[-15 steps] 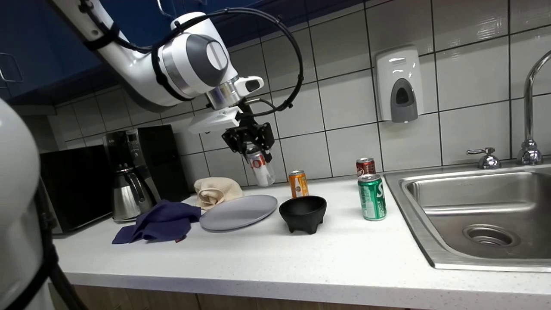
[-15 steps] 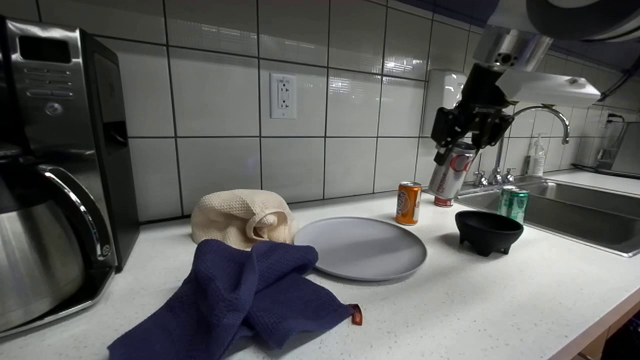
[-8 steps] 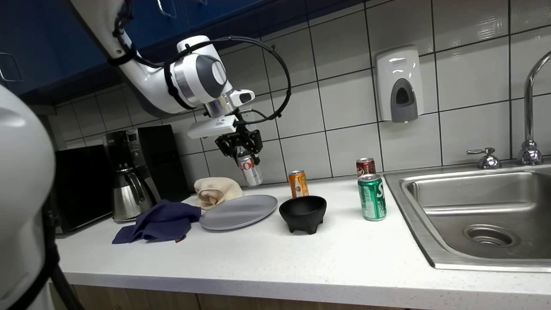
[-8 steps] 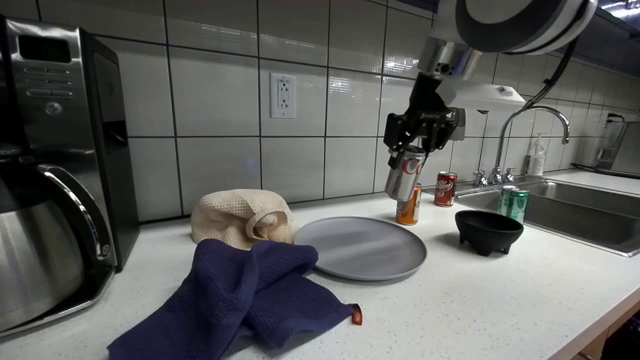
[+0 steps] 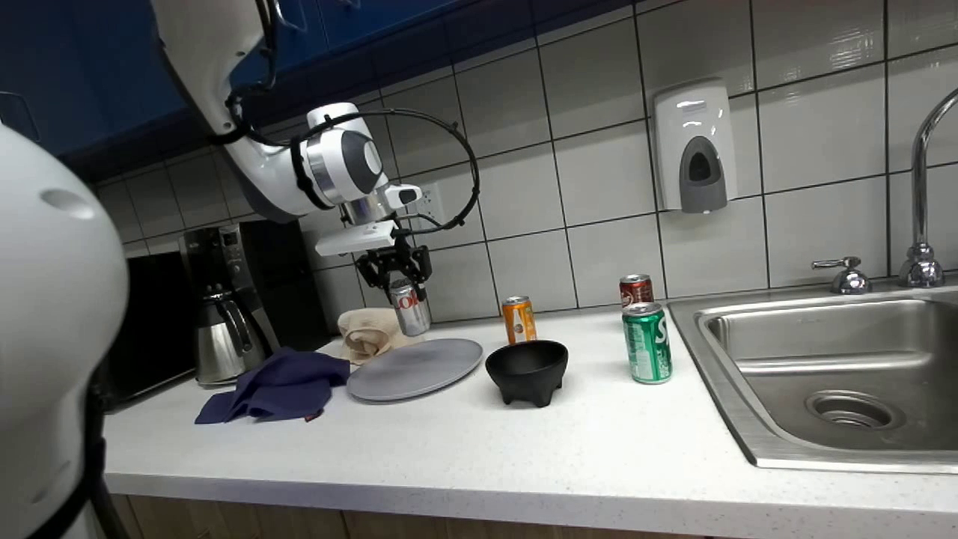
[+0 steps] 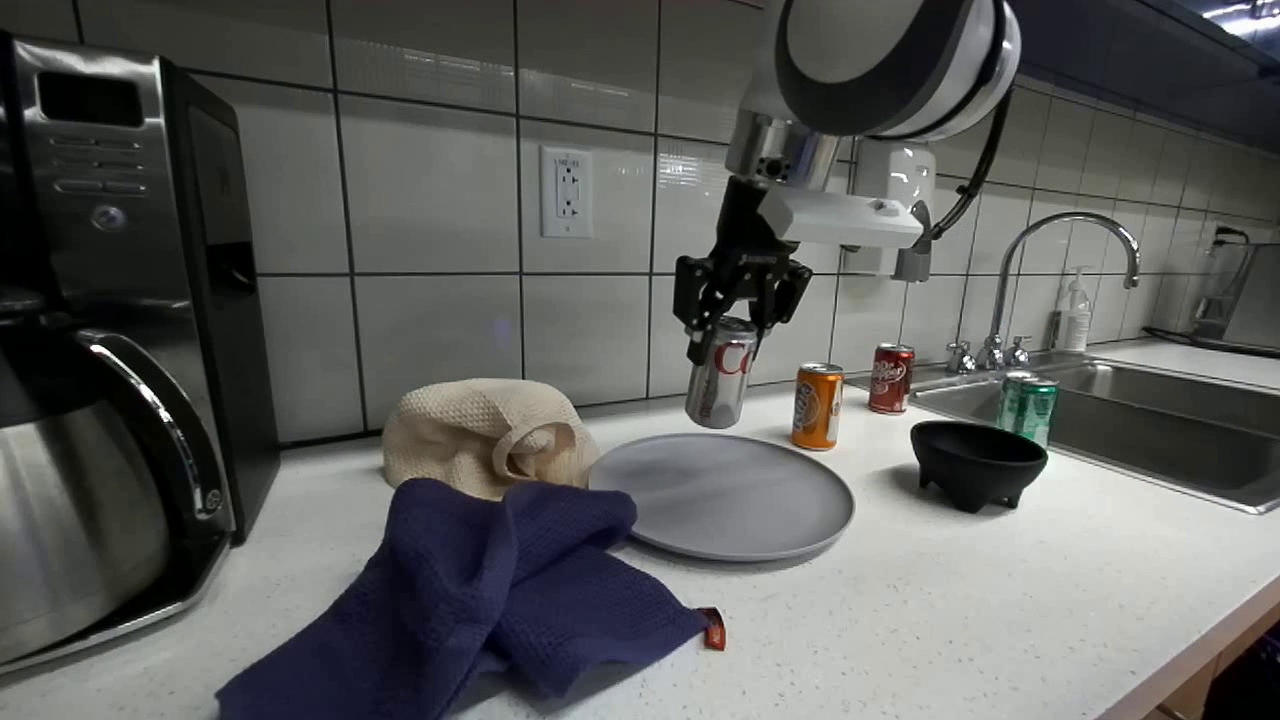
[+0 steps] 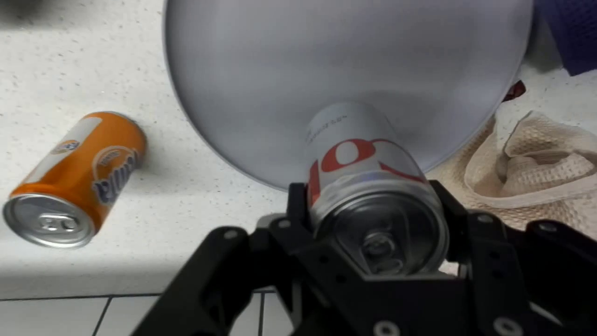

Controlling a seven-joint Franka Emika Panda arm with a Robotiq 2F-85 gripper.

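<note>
A silver cola can [image 6: 716,395] with red lettering is gripped near its top by my black gripper [image 6: 729,345]. In the wrist view the two fingers press on either side of the can [image 7: 359,154], with its lid and pull tab facing the camera. The can is slightly tilted and hangs in the air over the back edge of a round grey plate [image 6: 720,500], apart from it. An orange can [image 6: 817,408] stands upright on the counter beside the plate. A crumpled beige cloth [image 6: 480,430] lies on the plate's other side.
A navy cloth [image 6: 470,590] lies in front of the beige one. A black footed bowl [image 5: 528,373], a green can [image 5: 647,348] and a red can [image 6: 890,378] stand toward the steel sink [image 5: 718,374]. The coffee maker [image 6: 190,330] and the tiled wall [image 6: 430,330] bound the counter.
The arm has carried the silver can leftward in both exterior views and lowered it, from near the orange can to above the plate. The grip has stayed the same; the other objects have not moved.
</note>
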